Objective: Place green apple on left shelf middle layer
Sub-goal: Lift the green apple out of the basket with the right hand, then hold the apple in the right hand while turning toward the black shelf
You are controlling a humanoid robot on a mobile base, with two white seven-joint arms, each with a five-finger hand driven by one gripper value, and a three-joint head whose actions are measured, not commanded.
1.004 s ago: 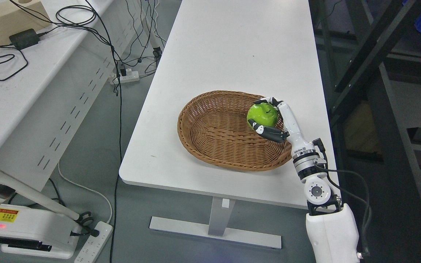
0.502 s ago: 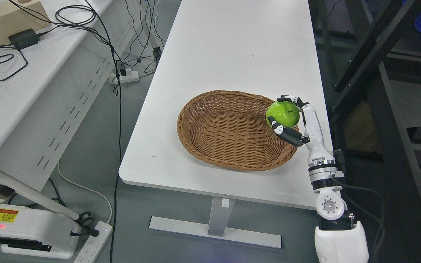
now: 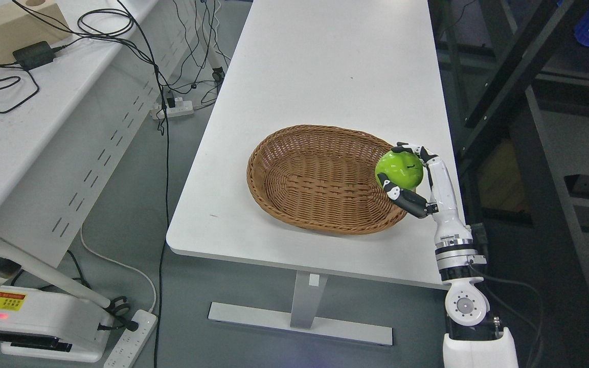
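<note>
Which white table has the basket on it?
The middle white table holds the wicker basket; the left table carries only black cables and a box.

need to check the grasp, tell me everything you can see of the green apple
The round, glossy, bright green apple has a small dark mark on top. It sits upright in the right hand, with black-and-white fingers curled under and over it, beside the right rim of the brown oval wicker basket, which looks empty.

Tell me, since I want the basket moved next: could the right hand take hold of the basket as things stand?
Probably not yet. The right hand is close, at the basket's right rim, and nothing blocks the way, but its fingers are closed around the apple, so it has no free grip.
</note>
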